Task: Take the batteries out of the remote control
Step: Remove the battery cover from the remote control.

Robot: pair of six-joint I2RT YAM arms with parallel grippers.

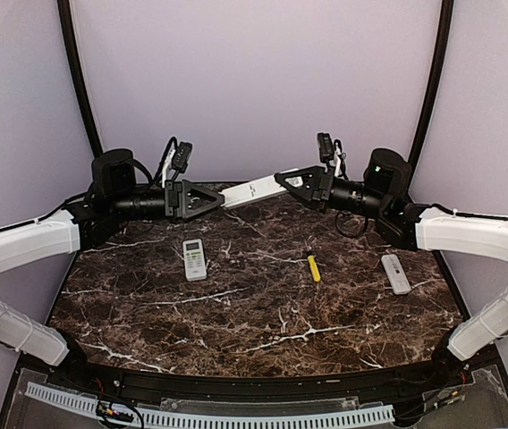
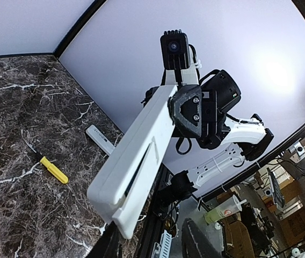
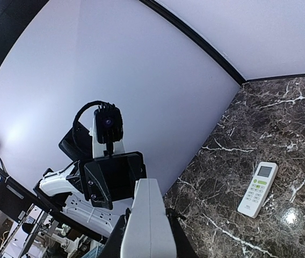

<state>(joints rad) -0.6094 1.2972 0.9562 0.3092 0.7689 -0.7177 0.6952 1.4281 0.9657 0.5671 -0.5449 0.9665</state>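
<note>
**Desk:** Where are the batteries?

**Operator:** None in sight. I judge them inside the white remote, held in the air over the far edge of the table. Its back panel looks partly open.

**Desk:** Who has it?

**Operator:** My right gripper is clamped on its right end. My left gripper brackets the left end, fingers apart, with a gap beside the casing.

**Desk:** The step?

**Operator:** Opening the compartment. Next, I'd say, the left must catch that panel and slide it off.

**Desk:** Anything legible?

**Operator:** No. A second remote, a yellow-handled screwdriver and a third remote lie nearer, their markings too small to read.
</note>
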